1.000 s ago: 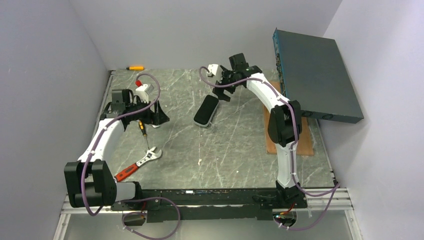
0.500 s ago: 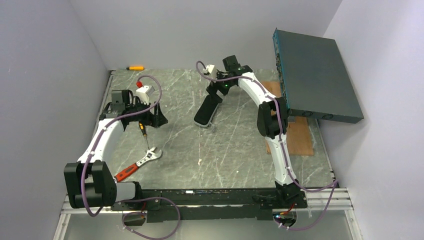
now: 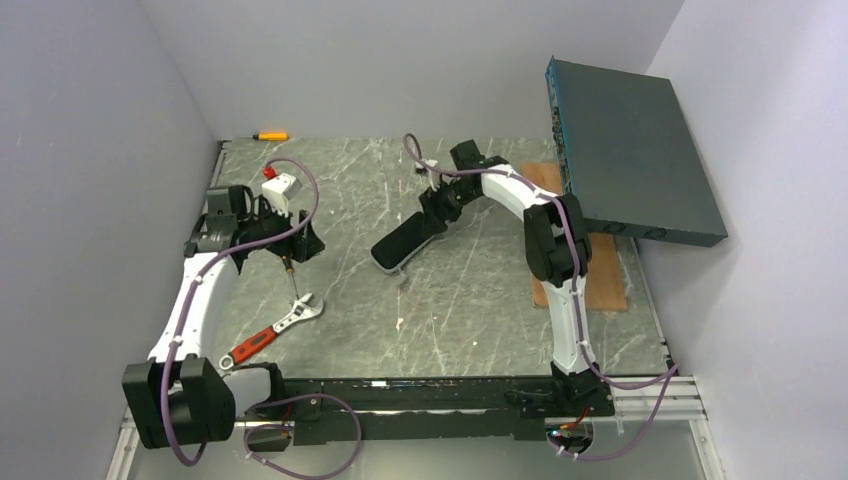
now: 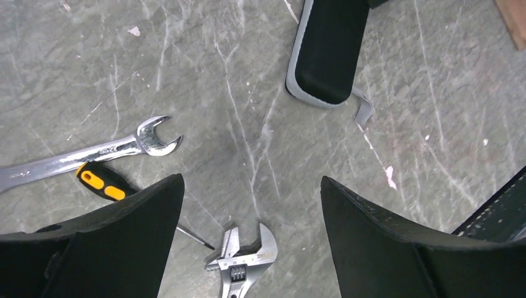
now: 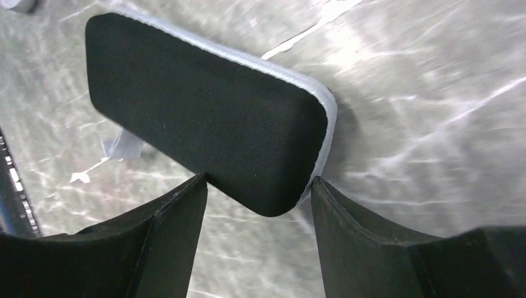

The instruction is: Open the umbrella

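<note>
**Right hand (image 5: 257, 186) open at the folded umbrella (image 5: 205, 112)**

The right hand is partly open, a finger on each side of one end of the umbrella; contact is unclear. The umbrella lies flat in the middle of the worktop (image 3: 450, 300), a closed black oblong with a pale grey edge. The left hand (image 4: 251, 186) hangs open over a wrench (image 4: 239, 264), holding nothing.

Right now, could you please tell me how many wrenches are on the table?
2: a silver open-ended wrench and an adjustable wrench, both lying near the left pincer. The arms may hide more.
</note>
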